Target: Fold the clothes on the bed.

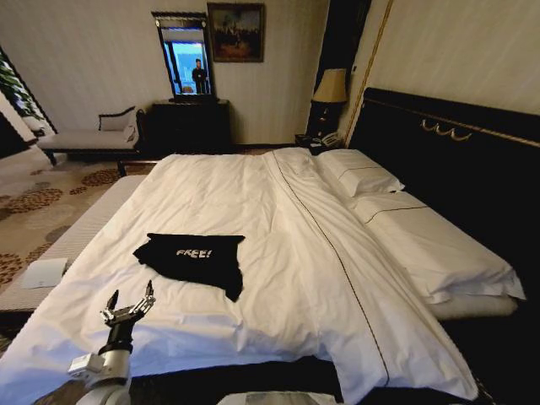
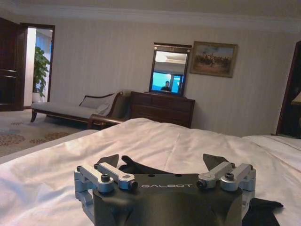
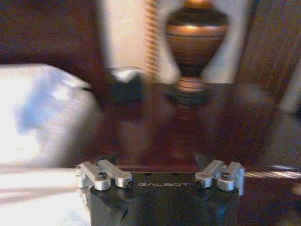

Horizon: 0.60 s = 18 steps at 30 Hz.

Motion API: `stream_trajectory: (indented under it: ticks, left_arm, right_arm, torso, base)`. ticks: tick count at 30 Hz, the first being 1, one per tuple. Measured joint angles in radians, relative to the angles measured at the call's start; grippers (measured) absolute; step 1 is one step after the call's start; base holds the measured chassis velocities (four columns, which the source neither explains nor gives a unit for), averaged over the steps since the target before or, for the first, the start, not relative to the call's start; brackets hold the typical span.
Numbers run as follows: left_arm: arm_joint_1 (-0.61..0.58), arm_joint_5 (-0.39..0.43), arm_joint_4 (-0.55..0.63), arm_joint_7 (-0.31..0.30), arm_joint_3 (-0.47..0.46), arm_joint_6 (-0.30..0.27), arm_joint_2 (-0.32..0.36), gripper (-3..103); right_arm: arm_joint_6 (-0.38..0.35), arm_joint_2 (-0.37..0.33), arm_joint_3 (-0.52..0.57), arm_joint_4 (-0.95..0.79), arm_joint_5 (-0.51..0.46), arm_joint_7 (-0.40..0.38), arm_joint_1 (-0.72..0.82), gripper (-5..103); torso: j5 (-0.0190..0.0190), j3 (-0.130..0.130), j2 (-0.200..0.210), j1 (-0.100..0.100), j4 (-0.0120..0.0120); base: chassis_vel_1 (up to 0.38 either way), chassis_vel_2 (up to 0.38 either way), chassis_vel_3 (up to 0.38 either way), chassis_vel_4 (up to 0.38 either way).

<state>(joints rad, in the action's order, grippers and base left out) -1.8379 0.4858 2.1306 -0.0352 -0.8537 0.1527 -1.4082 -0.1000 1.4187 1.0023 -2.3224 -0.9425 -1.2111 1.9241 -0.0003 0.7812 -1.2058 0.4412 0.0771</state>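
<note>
The clothes are one black T-shirt (image 1: 190, 257) with white "FREE!" lettering, lying partly bunched on the white bed (image 1: 278, 228), left of the middle. My left gripper (image 1: 131, 297) hovers open just short of the shirt's near edge, holding nothing. In the left wrist view the left gripper (image 2: 162, 162) has dark fabric of the T-shirt (image 2: 141, 167) just beyond its fingertips. My right gripper (image 3: 157, 157) is open and empty, facing a dark wooden nightstand (image 3: 188, 127) with a lamp base (image 3: 195, 37); white bedding (image 3: 42, 108) lies beside it.
White pillows (image 1: 363, 173) lie against the dark headboard (image 1: 456, 160) on the right. A pale chaise lounge (image 1: 89, 135) and a dark dresser (image 1: 190, 126) with a mirror stand at the far wall. A lamp (image 1: 329, 89) is in the far corner. Patterned carpet (image 1: 34, 202) lies left of the bed.
</note>
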Motion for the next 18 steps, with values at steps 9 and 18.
stream_trajectory:
  ticks: [9,18]
  left_arm:
    - [-0.074,0.015,0.118,-0.006,0.018,-0.022,-0.014,100]
    - [-0.083,0.003,0.178,0.015,0.086,-0.044,-0.011,100]
  right_arm:
    - [0.096,-0.071,-0.182,-0.007,0.083,0.635,-0.07,100]
    - [0.174,-0.095,-0.267,0.01,0.274,1.194,-0.092,100]
  torso:
    - [0.0004,0.0,0.0,0.0,-0.0003]
    - [0.0002,0.0,0.0,0.0,0.0]
  base:
    - [0.0,0.0,0.0,0.0]
    - [0.0,0.0,0.0,0.0]
